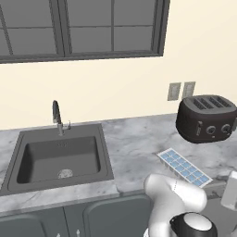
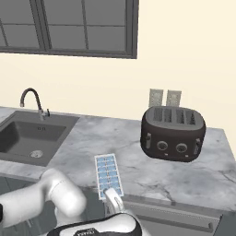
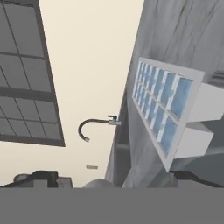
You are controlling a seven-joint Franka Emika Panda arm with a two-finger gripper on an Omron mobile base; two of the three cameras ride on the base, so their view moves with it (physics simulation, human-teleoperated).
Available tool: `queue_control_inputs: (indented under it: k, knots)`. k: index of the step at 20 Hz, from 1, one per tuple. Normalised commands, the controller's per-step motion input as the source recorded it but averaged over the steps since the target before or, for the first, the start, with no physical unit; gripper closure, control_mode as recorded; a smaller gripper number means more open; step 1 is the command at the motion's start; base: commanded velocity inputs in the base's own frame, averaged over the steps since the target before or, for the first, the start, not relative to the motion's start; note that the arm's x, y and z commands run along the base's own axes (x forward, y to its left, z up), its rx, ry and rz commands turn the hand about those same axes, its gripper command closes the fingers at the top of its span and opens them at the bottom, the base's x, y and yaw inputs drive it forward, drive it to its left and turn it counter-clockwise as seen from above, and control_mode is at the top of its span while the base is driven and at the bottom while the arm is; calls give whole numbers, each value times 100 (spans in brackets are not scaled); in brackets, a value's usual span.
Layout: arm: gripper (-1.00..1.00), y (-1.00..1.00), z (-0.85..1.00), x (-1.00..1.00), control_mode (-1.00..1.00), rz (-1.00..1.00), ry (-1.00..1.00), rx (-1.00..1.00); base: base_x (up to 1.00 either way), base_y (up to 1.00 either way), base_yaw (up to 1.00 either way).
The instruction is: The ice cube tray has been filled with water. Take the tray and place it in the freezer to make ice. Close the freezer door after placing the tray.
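Observation:
The ice cube tray (image 1: 184, 167) lies flat on the marble counter near its front edge, its two rows of cells full of pale blue water (image 2: 109, 174). My gripper (image 2: 113, 197) hovers at the tray's near end, by the counter's edge, and holds nothing. In the hand view, which is rolled sideways, the ice cube tray (image 3: 162, 109) sits close on the right. There my gripper (image 3: 116, 178) is open, its dark fingertips (image 3: 41, 177) set wide apart. The freezer and the freezer door are out of view.
A black toaster (image 1: 206, 119) stands on the counter behind the tray, below two wall outlets (image 1: 181, 90). A dark sink (image 1: 58, 159) with a curved faucet (image 1: 56, 115) lies to the left. Grey cabinet fronts (image 1: 111, 217) run under the counter (image 1: 134, 143).

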Motion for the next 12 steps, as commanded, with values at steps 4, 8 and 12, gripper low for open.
queue_control_inputs:
  k: [4, 8, 12]
  knots:
    - [-100, -1, -21, 16, -100, 0, 0, 0, 0, 0, 0]
    - [-100, -7, -21, 11, -100, 0, 0, 0, 0, 0, 0]
    - [-100, -10, -29, 13, -100, 0, 0, 0, 0, 0, 0]
